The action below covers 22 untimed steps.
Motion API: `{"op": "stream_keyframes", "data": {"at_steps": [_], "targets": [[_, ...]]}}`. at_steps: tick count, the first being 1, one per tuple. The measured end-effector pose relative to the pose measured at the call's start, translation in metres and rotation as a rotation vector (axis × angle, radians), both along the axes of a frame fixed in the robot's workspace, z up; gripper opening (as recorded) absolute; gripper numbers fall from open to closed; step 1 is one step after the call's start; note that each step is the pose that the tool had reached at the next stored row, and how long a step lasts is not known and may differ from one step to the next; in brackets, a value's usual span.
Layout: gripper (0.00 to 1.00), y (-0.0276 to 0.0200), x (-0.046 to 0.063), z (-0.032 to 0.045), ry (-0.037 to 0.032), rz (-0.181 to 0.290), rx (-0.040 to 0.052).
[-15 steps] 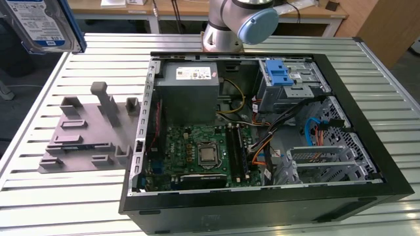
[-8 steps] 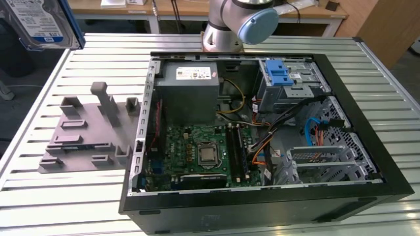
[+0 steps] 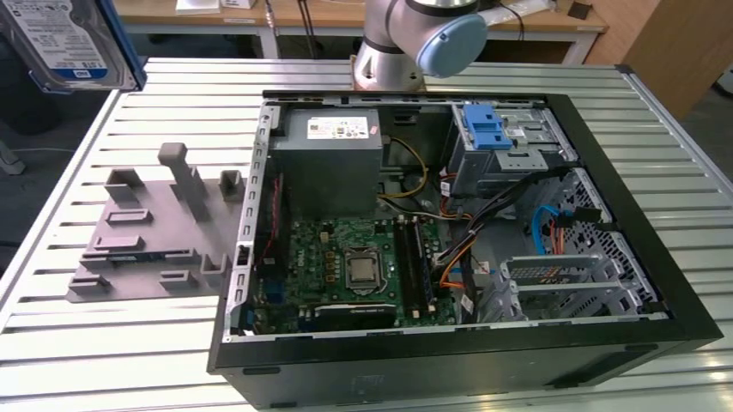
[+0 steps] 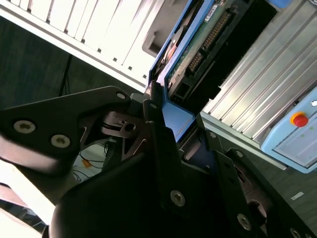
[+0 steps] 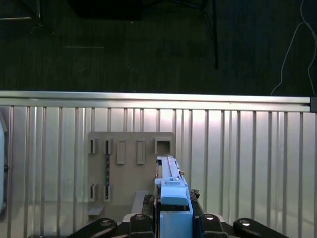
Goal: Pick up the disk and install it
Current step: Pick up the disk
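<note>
Flat silver disk (image 3: 71, 43) with blue plastic rails (image 5: 173, 196), tight in black angular gripper (image 5: 174, 214)

Lab: aluminium bench (image 3: 115, 343), opened computer (image 3: 458, 378)

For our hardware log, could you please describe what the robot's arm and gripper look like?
The arm has silver-grey tubular segments and a rounded pale blue joint cap. The gripper is matte black, built of flat, angular linkage plates fastened with silver screws.
</note>
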<state>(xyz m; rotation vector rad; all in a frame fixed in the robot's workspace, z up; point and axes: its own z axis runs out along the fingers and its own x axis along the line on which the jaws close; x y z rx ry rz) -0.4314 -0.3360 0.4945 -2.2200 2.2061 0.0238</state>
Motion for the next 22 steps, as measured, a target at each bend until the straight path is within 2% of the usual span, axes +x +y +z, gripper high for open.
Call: {"op": "stream_keyframes", "data": {"at_steps": [3, 8, 11, 16, 22], "targets": [[0.36, -0.0022, 0.0, 0.0012, 0.0001, 0.0, -0.0001], [0.36, -0.0023, 0.0, 0.0134, 0.0001, 0.0, -0.0001], [0.36, -0.0051, 0.0, 0.0154, 0.0, 0.0, 0.0001], [0.36, -0.015, 0.0, 0.0157, 0.0, 0.0, 0.0002], [0.36, -0.0318, 0.0, 0.0157, 0.0001, 0.0, 0.0001]]}}
